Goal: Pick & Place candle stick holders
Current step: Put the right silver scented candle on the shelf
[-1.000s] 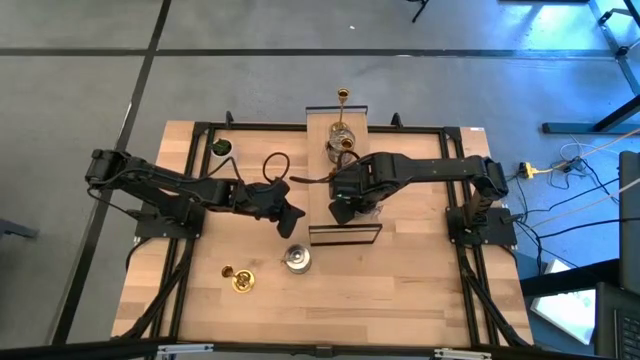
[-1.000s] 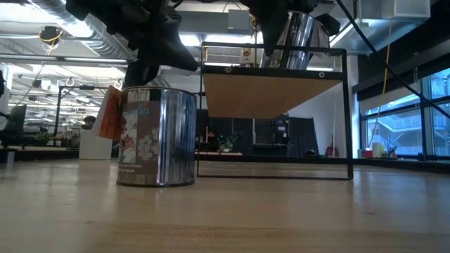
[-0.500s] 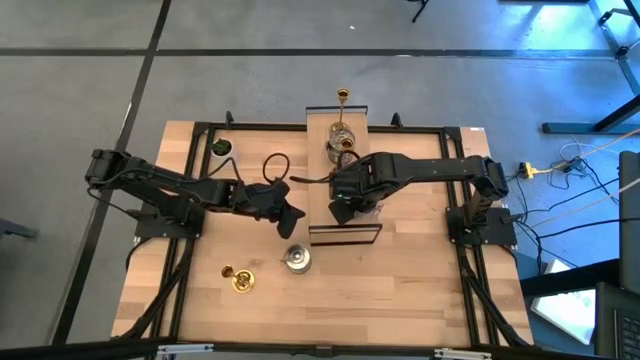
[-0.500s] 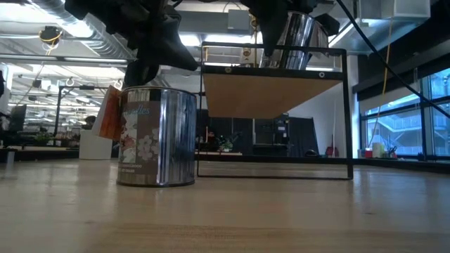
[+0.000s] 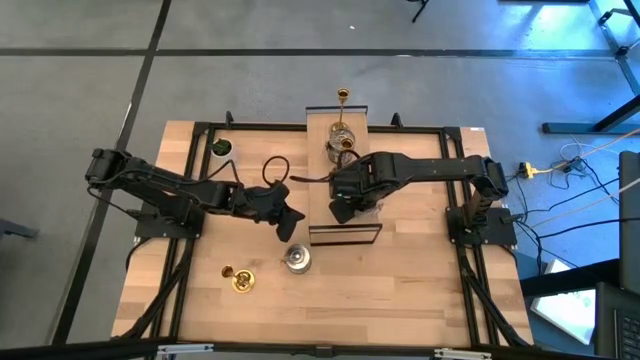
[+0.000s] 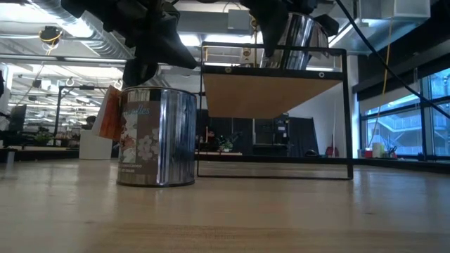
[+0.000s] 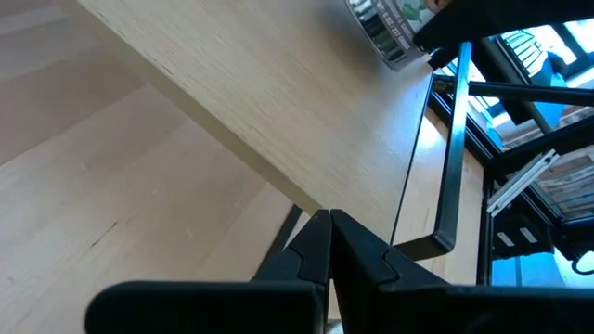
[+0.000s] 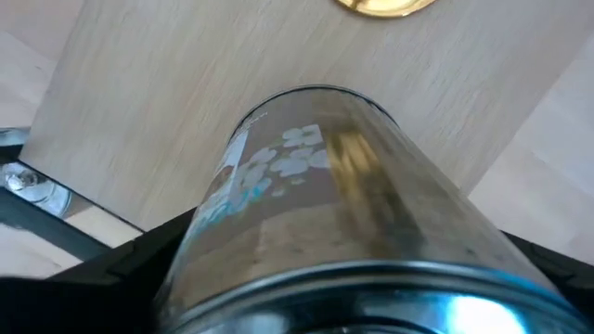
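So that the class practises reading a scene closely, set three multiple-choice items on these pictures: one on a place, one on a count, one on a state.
1. Where is the silver holder that the right jaws grip?
A. Beside the white cup
B. Over the raised shelf
C. On the floor

2. How many candle stick holders are on the bare table top, off the shelf?
A. None
B. Four
C. Two

3. How do the left jaws stand?
A. Shut, holding nothing
B. Wide open
C. Shut on a brass holder

Answers:
1. B: the gripped silver holder sits above the raised shelf.
2. C: one table silver holder and one brass holder.
3. A: the left wrist view shows them pressed together, with nothing between.
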